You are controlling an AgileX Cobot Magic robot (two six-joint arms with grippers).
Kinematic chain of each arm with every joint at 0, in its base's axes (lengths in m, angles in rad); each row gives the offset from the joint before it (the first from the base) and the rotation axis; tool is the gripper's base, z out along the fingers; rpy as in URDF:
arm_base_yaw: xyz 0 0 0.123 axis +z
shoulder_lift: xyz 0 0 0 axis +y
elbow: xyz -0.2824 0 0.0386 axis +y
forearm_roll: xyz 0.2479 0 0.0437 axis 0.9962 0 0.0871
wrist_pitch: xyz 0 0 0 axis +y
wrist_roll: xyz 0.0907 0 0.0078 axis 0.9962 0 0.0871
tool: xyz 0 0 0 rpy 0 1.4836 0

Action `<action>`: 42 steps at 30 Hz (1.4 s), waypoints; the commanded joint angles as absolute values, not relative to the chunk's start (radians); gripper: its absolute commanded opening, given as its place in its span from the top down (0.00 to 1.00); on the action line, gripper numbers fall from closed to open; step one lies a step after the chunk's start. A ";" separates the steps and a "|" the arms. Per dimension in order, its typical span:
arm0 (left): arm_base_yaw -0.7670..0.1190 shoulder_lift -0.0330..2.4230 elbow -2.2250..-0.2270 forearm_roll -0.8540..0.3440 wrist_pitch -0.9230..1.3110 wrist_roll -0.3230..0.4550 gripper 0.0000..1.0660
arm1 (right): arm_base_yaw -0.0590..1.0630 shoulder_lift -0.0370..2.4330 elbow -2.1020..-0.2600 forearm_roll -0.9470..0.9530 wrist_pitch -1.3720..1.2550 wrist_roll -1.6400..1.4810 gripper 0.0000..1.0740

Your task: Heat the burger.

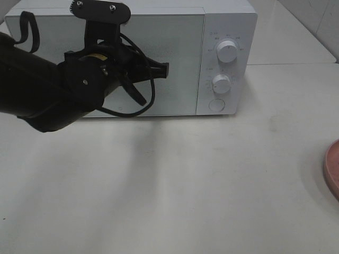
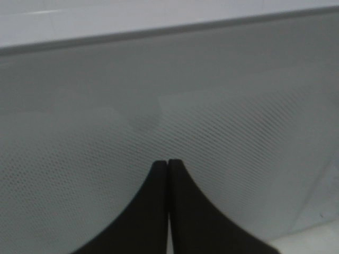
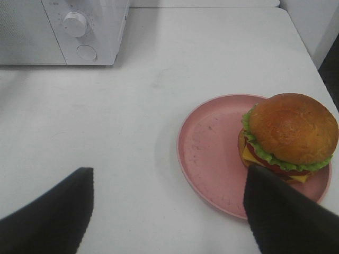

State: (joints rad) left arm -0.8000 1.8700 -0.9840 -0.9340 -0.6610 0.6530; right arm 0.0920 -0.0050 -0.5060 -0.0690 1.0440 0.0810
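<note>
The burger, with a brown domed bun, lettuce, tomato and cheese, sits on the far side of a pink dish in the right wrist view. My right gripper hangs open above the table just short of the dish, and one finger overlaps the dish's near rim. Nothing is between its fingers. The white microwave stands at the back with its door closed. My left gripper is shut and empty, with its fingertips pressed together close in front of the door's mesh window.
The microwave panel carries two knobs and a round button. Only the dish's rim shows at the right edge of the high view. The bulky black left arm spans the left side in front of the microwave.
</note>
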 commanded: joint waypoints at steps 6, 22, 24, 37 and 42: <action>-0.822 1.759 -0.907 -0.964 -0.317 0.654 0.62 | 0.083 -0.032 -0.507 -0.066 1.039 0.075 0.30; -0.821 1.666 -0.891 -0.760 0.222 0.650 0.08 | 0.083 -0.032 -0.507 -0.066 1.039 0.076 0.30; -0.802 1.655 -0.892 -0.732 0.311 0.642 0.08 | 0.083 -0.032 -0.507 -0.066 1.039 0.076 0.30; -0.405 1.511 -0.892 -0.628 0.912 0.536 0.08 | 0.083 -0.032 -0.507 -0.066 1.039 0.076 0.30; -0.282 1.436 -0.892 -0.583 1.011 0.497 0.08 | 0.083 -0.032 -0.507 -0.066 1.039 0.076 0.30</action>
State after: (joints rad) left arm -0.2870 1.4450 -0.8920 -0.5870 0.9800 0.5050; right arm 0.0920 -0.0050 -0.5060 -0.0700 1.0440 0.0810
